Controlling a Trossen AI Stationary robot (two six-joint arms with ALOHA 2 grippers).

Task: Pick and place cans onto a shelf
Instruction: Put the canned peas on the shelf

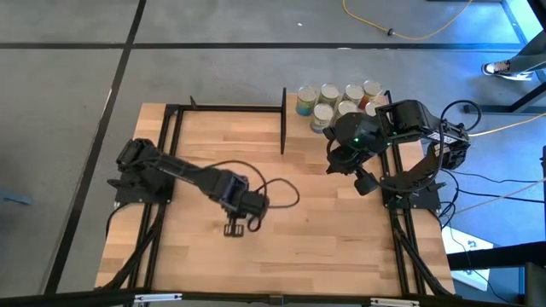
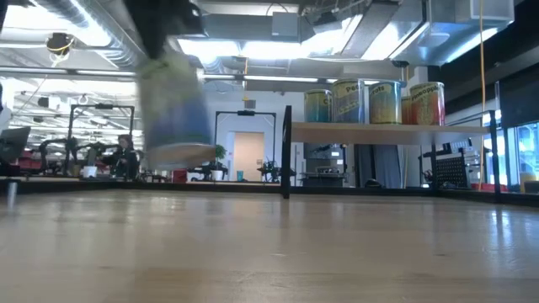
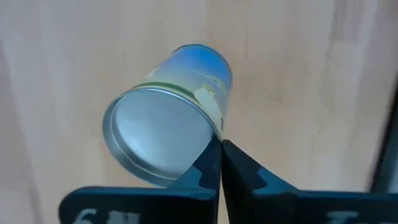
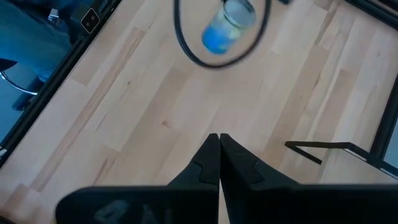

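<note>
High view shows the left gripper [image 1: 235,226] reaching out over the middle of the table [image 1: 341,247]. The right gripper [image 1: 365,181] waits near the right edge, just in front of the cluster of cans [image 1: 337,102] at the far right corner.

From the left wrist, the two dark fingers are pressed fully together. Their tips meet on the rim of a blue-labelled can [image 3: 168,118], pinching it at its edge. The can's round silvery end faces straight back at the camera. Its long axis runs away from the gripper towards the wood below, leaning a little to one side.

At table height, the same can [image 2: 173,109] shows blurred, close to upright, with its lower end clear of the tabletop and a dark shape directly above it. Behind it the shelf [image 2: 379,128] stands on its black posts. Seven cans [image 2: 370,101] stand upright in two rows on the board, touching or nearly so.

From the right wrist, that arm's own fingers are closed tip to tip with nothing between them, over bare planks. The blue can [image 4: 219,34] shows farther off, framed by a loop of black cable [image 4: 186,43].
</note>
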